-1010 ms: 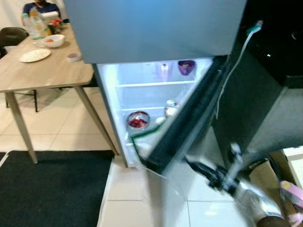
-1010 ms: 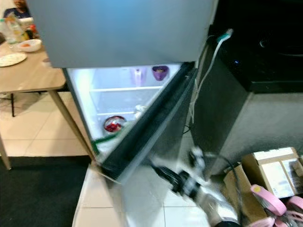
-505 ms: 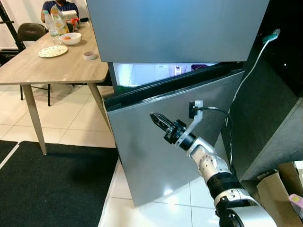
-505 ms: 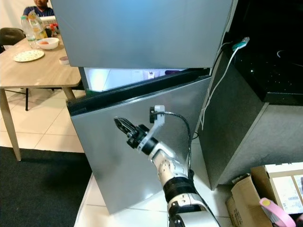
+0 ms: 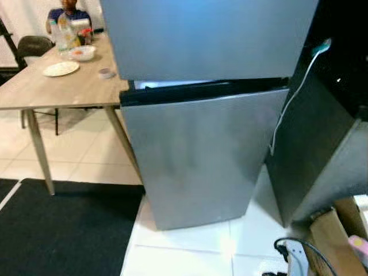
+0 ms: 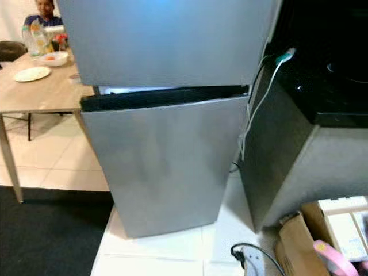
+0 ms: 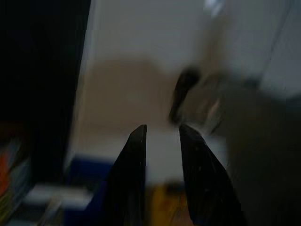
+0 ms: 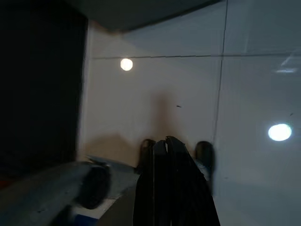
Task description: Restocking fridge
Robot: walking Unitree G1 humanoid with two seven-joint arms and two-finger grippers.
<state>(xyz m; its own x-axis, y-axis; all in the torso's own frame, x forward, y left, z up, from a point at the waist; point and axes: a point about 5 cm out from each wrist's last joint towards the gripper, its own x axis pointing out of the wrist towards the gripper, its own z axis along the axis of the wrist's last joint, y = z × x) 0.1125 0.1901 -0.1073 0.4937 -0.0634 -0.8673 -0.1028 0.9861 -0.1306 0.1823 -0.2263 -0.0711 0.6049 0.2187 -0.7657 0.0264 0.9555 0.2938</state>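
One dark mat (image 5: 63, 230) borders the white tile floor (image 6: 172, 253) left of the fridge. Above it stands one wooden table (image 5: 52, 86) carrying one flat plate (image 5: 60, 69) and one bowl (image 5: 82, 53), with a seated person (image 5: 68, 12) behind. One smooth grey fridge (image 5: 195, 155) stands centre, its two doors nearly flush, a thin lit slit between them. One white cable (image 5: 290, 103) hangs down its right side beside a dark counter (image 6: 322, 86). Left gripper (image 7: 162, 141) hangs with fingers narrowly parted; right gripper (image 8: 164, 155) points at tile, fingers pressed together.

Right gripper (image 8: 165, 143), jaws together, above white tiled floor (image 8: 188, 94)
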